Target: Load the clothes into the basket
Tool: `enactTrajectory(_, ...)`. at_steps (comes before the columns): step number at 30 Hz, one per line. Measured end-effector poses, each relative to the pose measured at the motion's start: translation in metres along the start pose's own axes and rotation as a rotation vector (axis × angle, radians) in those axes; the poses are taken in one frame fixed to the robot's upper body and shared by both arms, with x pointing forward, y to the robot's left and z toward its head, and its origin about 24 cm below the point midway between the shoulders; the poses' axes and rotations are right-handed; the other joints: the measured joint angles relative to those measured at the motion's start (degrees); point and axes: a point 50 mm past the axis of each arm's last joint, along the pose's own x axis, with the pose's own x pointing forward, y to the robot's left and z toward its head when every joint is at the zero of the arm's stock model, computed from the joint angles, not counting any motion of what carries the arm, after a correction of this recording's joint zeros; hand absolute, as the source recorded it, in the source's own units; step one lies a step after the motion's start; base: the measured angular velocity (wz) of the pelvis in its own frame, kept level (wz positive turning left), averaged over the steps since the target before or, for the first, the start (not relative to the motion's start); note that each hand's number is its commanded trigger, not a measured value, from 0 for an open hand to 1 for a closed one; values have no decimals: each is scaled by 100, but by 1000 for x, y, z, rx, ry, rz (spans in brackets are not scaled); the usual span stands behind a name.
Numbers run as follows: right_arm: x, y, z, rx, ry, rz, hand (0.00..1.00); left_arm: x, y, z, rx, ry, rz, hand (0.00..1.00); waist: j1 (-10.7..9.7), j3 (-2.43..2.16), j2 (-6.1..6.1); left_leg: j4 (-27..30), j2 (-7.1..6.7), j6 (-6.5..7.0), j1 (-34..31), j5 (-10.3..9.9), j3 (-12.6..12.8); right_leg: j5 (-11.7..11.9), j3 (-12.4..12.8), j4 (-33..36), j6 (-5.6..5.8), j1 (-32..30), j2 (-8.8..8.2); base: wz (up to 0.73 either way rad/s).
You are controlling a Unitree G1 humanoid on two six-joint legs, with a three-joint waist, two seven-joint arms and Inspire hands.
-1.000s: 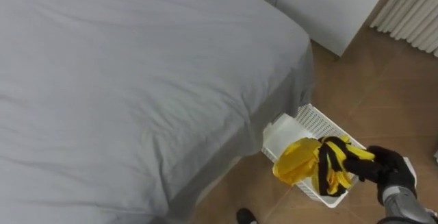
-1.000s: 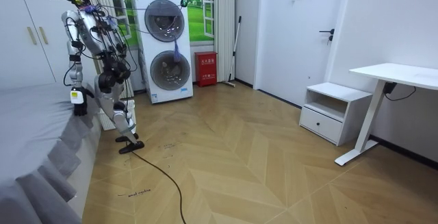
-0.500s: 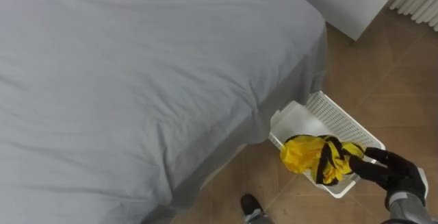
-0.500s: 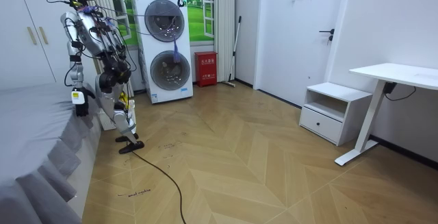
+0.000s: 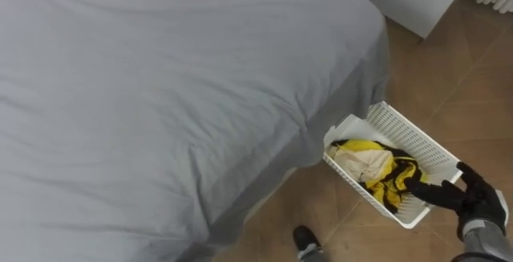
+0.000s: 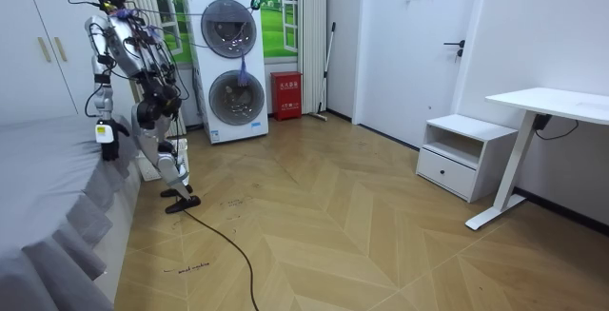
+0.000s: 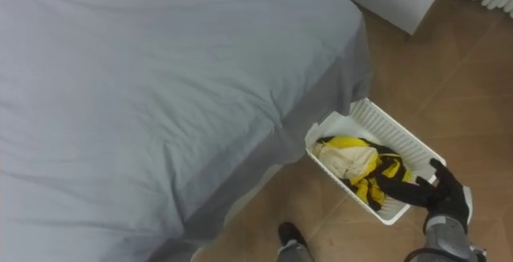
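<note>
The robot stands at the corner of the grey-sheeted bed (image 5: 160, 94). Beside it is the white slatted plastic basket (image 5: 401, 123), set on the herringbone wooden floor (image 5: 449, 70) with its 10 o'clock corner tucked just beside the hanging sheet. The crumpled yellow-and-black garment (image 5: 370, 166) lies inside the basket, bunched toward the 8 o'clock end, while the 1 o'clock end is bare. The black right hand (image 5: 474, 204) reaches in over the rim from 4 o'clock. Its fingers (image 5: 429, 190) are stretched out almost straight, one tip over the black-striped folds, another at the rim, and closed round nothing that I can make out. In the room view the left hand (image 6: 103, 146) hangs by the bed's edge.

The drop looks done, so the danger, to my eye, is in the way out. Soft cloth clings to fingers. If a fold is hooked over a tip when the hand pulls back toward 4 o'clock, the garment would ride up with it and spill over the low rim onto the floor. The striped part sits close to that rim at 5 o'clock, so little drag would be needed. The basket looks light and stands free on that side. A wrist catching its rim on the lift could tip it or skate it across the smooth boards. A straight rise with the fingers spread wide, before any swing away, seems the safer course.
</note>
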Motion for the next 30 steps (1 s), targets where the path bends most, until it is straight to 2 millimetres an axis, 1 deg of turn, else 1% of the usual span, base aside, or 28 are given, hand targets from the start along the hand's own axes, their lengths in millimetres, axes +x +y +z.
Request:
enactTrajectory(3,0,-2,3,2,-12,-8,0,-1,2,-5,-3,5,5,0,-8,3,-4,0,-6,-6,2,4,2,-1,39,10,1,-7,12,-6)
enactTrajectory(6,0,-3,4,9,-26,-13,0,-2,3,-10,-6,6,9,0,-62,7,-45,1,-23,-5,3,4,1,-16,73,55,17,-24,15,0)
enactTrajectory(9,0,-2,5,11,-34,-9,0,-3,5,-13,-7,11,13,0,-140,0,-85,19,-29,-4,9,4,-8,-20,94,58,28,-9,19,1)
enactTrajectory(10,-1,-3,3,9,-29,-11,0,-3,5,-14,-5,13,13,0,-145,-3,-100,26,-31,-4,40,4,-17,-20,104,63,29,24,19,0)
enactTrajectory(11,-1,-4,0,2,-20,-12,0,-4,5,-15,-4,16,15,0,-135,7,-116,27,-30,-4,123,4,-16,-20,113,61,29,106,23,-5)
enactTrajectory(12,-2,-4,-2,2,-14,-12,0,-4,6,-16,-5,20,18,0,-129,5,-130,27,-29,-4,179,4,-16,-20,122,64,29,159,27,-11)
enactTrajectory(15,-8,-5,-18,-1,26,3,0,-4,7,-17,31,23,21,0,-111,15,-179,19,-31,-5,448,4,-115,-87,53,60,2,441,-7,0)
enactTrajectory(16,-11,-5,-27,0,51,5,0,-4,7,-16,39,17,21,0,-101,24,-197,-14,-16,-7,575,4,-125,-120,21,56,1,566,-14,13)
enactTrajectory(17,-15,-6,-37,-6,83,14,0,-4,7,-17,64,19,17,0,-46,46,-247,-76,18,-10,708,3,-145,-148,-34,12,19,706,-17,15)
enactTrajectory(18,-17,-7,-42,-10,101,21,0,-5,6,-17,79,18,14,0,-14,46,-248,-94,25,-14,767,5,-202,-148,-93,-47,22,789,-29,34)
enactTrajectory(19,-21,-11,-56,-15,153,28,0,-5,4,-16,119,9,5,0,-20,64,-291,-94,21,-26,857,13,-384,-148,-239,-138,13,969,-69,56)
enactTrajectory(20,-26,-14,-70,-18,205,34,0,-4,3,-12,174,-4,-2,0,-1,48,-319,-102,23,-32,962,18,-522,-153,-352,-184,-19,1143,-102,63)
enactTrajectory(21,-29,-15,-76,-19,230,37,0,-4,2,-12,202,-5,-4,0,18,64,-365,-109,26,-33,1015,19,-608,-159,-424,-220,-22,1239,-120,69)
enactTrajectory(23,-40,-19,-100,-20,327,65,0,-5,2,-10,273,-17,-6,0,65,70,-516,-167,63,-45,1290,29,-860,-186,-749,-388,-47,1662,-215,63)
enactTrajectory(24,-43,-20,-106,-15,354,69,0,-5,2,-9,293,-18,-5,0,93,62,-562,-195,64,-50,1367,32,-925,-186,-799,-461,-43,1781,-215,53)
enactTrajectory(25,-49,-21,-117,-8,403,77,0,-5,4,-9,309,-20,3,0,144,48,-659,-237,66,-63,1512,42,-1103,-182,-959,-601,-40,2027,-241,63)
enactTrajectory(26,-58,-24,-130,-10,453,85,0,-5,5,-9,327,-17,10,0,155,17,-758,-290,90,-66,1634,64,-1269,-178,-1109,-753,-38,2262,-263,71)
enactTrajectory(27,-63,-25,-137,-10,482,87,0,-5,6,-9,328,-17,13,0,157,14,-824,-313,97,-68,1708,76,-1362,-176,-1188,-823,-42,2393,-277,79)
enactTrajectory(28,-71,-26,-148,-2,533,87,0,-5,8,-10,320,-17,23,0,182,2,-945,-336,102,-71,1847,79,-1519,-180,-1301,-946,-45,2633,-287,71)
enactTrajectory(29,-80,-25,-159,6,584,93,0,-6,10,-10,319,-19,35,0,207,-32,-1042,-383,112,-72,1958,78,-1624,-183,-1466,-1071,-46,2833,-311,64)
enactTrajectory(30,-84,-25,-163,10,603,98,0,-6,12,-10,317,-17,42,0,231,-34,-1075,-414,116,-74,2007,76,-1691,-181,-1547,-1142,-44,2923,-321,52)
